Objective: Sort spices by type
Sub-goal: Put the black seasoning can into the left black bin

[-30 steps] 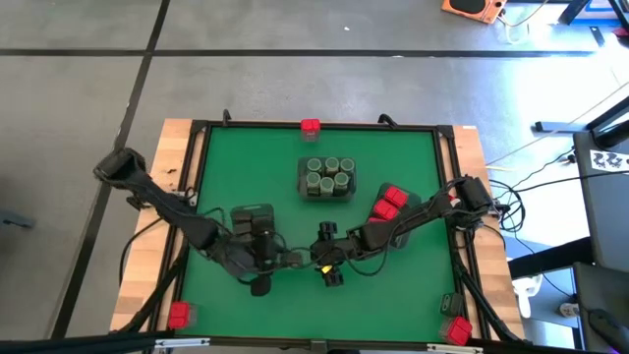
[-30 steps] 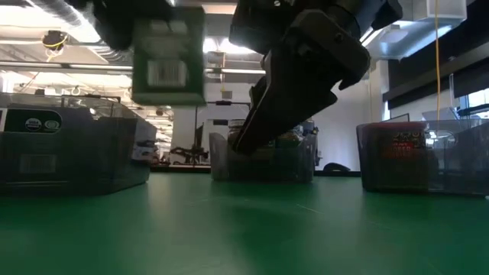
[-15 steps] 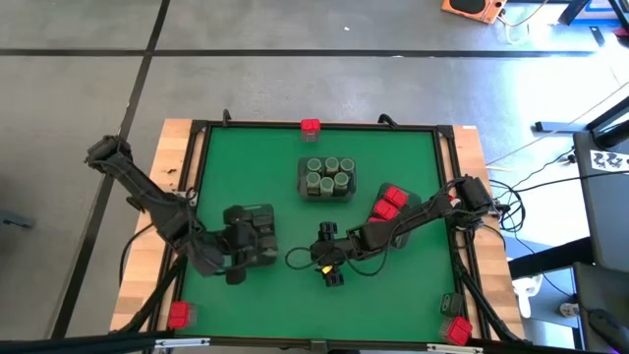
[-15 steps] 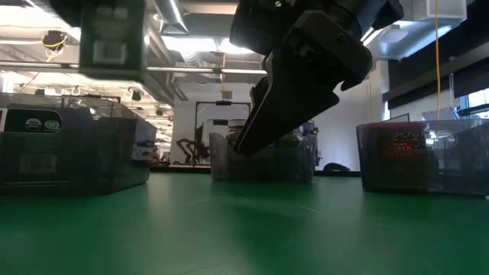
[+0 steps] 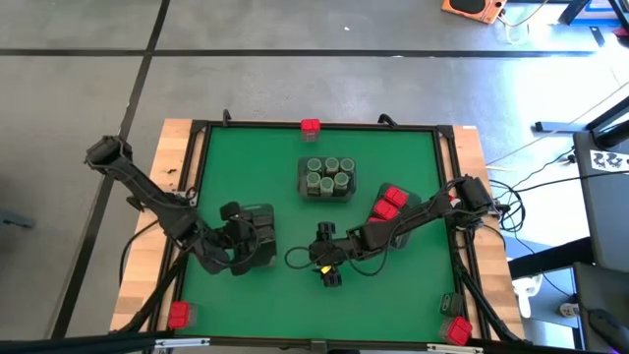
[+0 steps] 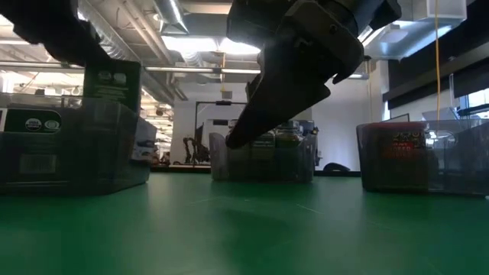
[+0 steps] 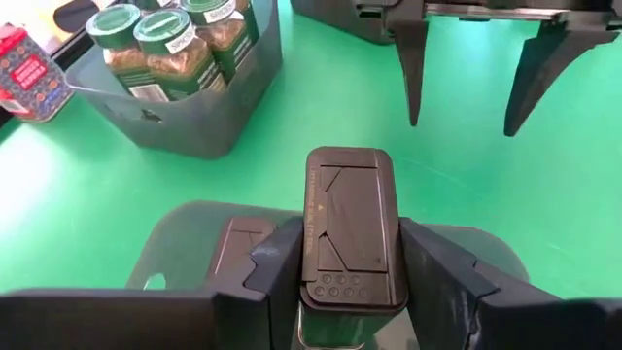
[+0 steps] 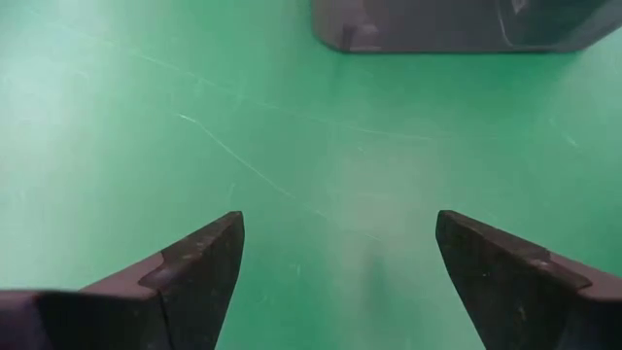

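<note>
My left gripper (image 7: 352, 292) is shut on a dark grey rectangular tin (image 7: 350, 228) above the left grey tray (image 5: 256, 234); in the low view the tin (image 6: 112, 85) stands upright over that tray (image 6: 72, 145). Another dark tin (image 7: 236, 251) lies in the tray below. My right gripper (image 5: 329, 267) hangs open over bare green mat near the table's middle, its fingers (image 8: 194, 262) wide apart. Round grey-green jars (image 5: 327, 177) stand in the centre tray, and red boxes (image 5: 389, 203) sit in the right tray. My left gripper pinches the tin between its two fingers (image 7: 275, 277), one on each long side just below the lid (image 7: 350, 209). The fingers come in at a slant. The tin is upright, its lower part sunk behind the tray's wall (image 6: 114, 134). Whether it touches the tray's floor cannot be told.
Single red boxes stand at the far edge (image 5: 311, 126) and at the near left (image 5: 178, 315) and near right (image 5: 459, 331) corners. A black frame (image 5: 193, 177) borders the mat. Bare green mat lies between the trays and the near edge.
My left gripper has carried the tin toward the table's left, from beside my right gripper to above the left tray, then lowered it so that its bottom dips behind the tray's wall. It has stayed shut on the tin.
</note>
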`<action>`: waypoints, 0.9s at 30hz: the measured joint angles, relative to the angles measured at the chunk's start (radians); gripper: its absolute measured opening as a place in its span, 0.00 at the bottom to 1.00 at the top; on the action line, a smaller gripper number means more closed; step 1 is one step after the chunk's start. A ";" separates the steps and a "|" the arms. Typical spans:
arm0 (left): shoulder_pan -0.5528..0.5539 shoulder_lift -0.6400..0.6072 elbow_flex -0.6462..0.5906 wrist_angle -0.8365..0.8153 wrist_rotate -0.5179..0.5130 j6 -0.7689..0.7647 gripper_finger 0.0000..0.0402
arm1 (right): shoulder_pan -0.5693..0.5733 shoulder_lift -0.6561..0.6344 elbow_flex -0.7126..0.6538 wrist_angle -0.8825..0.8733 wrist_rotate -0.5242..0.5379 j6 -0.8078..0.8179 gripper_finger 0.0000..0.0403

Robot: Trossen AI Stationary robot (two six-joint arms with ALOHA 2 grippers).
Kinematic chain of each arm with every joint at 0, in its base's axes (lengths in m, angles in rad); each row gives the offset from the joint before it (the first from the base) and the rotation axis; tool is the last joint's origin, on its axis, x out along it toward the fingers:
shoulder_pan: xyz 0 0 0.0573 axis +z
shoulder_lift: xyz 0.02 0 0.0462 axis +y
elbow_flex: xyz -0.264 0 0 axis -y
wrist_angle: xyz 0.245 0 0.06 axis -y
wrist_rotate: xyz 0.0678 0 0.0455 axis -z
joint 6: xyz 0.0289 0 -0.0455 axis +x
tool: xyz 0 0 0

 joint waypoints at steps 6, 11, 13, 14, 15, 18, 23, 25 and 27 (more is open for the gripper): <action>0.018 0.000 -0.068 0.058 -0.002 0.005 0.36 | 0.000 0.000 0.000 0.000 -0.002 0.000 0.84; 0.020 0.001 -0.147 0.131 0.001 -0.009 0.36 | 0.000 0.000 0.000 0.007 -0.035 -0.003 0.84; 0.020 0.001 -0.170 0.156 0.002 -0.012 0.36 | 0.000 0.000 -0.001 0.006 -0.036 -0.003 0.84; 0.020 0.001 -0.178 0.162 0.003 -0.013 0.36 | 0.000 0.000 -0.001 0.007 -0.035 -0.003 0.84; 0.020 0.001 -0.185 0.167 0.006 -0.015 0.36 | 0.000 0.000 -0.001 0.007 -0.035 -0.003 0.84; 0.021 0.001 -0.201 0.170 0.011 -0.028 0.36 | 0.000 0.000 -0.001 0.006 -0.033 -0.004 0.84; 0.022 0.000 -0.212 0.177 0.021 -0.042 0.37 | 0.000 0.000 -0.001 0.001 -0.037 -0.029 0.84; 0.022 0.000 -0.213 0.179 0.022 -0.031 0.39 | 0.000 0.000 -0.001 0.002 -0.038 -0.030 0.84; 0.022 0.000 -0.213 0.179 0.022 -0.031 0.44 | 0.000 0.000 -0.001 0.001 -0.039 -0.029 0.84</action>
